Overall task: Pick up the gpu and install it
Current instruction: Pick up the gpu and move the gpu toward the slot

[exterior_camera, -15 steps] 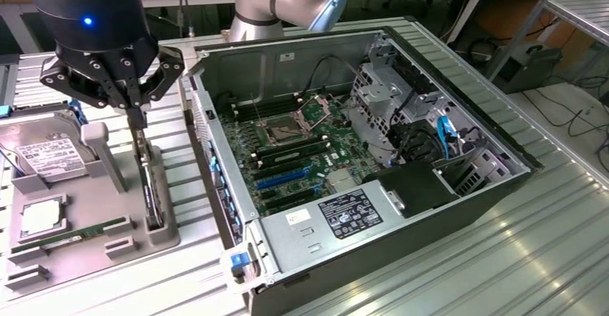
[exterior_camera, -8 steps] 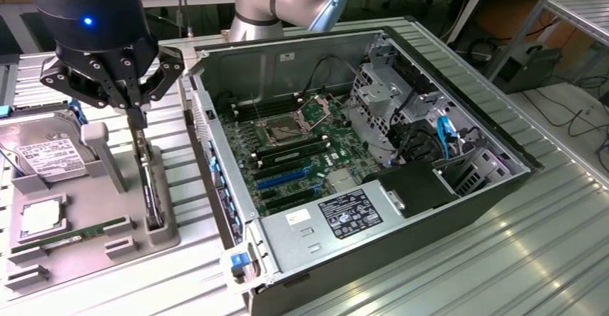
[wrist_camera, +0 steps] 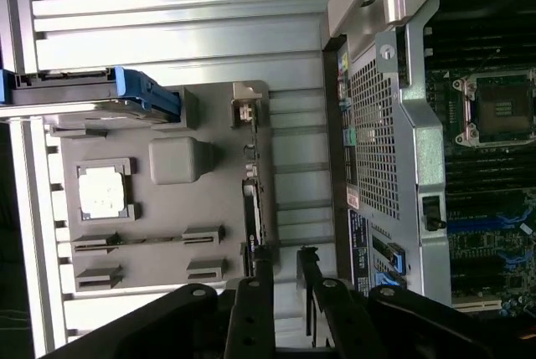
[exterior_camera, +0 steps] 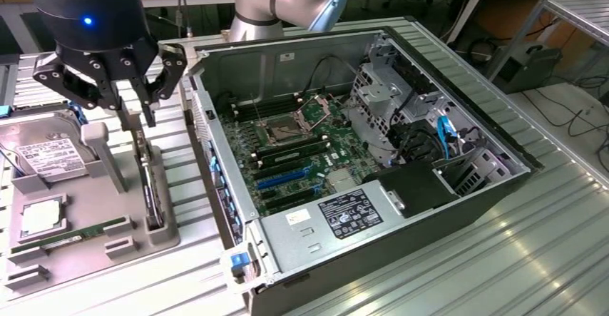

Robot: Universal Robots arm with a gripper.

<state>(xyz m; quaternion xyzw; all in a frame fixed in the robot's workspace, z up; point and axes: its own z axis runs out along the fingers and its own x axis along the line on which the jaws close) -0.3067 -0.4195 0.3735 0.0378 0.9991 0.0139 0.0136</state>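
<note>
The gpu (exterior_camera: 150, 182) stands on its edge in a slot of the grey parts tray (exterior_camera: 170, 236), at the exterior view's left; it looks like a thin black strip. My gripper (exterior_camera: 139, 118) hangs just above its upper end, apart from it. In the wrist view the gpu (wrist_camera: 250, 196) runs as a dark edge across the tray (wrist_camera: 219, 129). My gripper (wrist_camera: 285, 255) is open, with one fingertip (wrist_camera: 262, 252) over the card's near end. Nothing sits between the fingers.
The tray also holds a silver hard drive (exterior_camera: 45, 153), a processor (exterior_camera: 42, 216) and a green memory stick (exterior_camera: 71, 234). To the exterior view's right lies the opened computer case (exterior_camera: 495, 187) with its motherboard (exterior_camera: 295, 152) and blue slots (exterior_camera: 281, 178). The case wall (wrist_camera: 381, 150) runs beside the tray.
</note>
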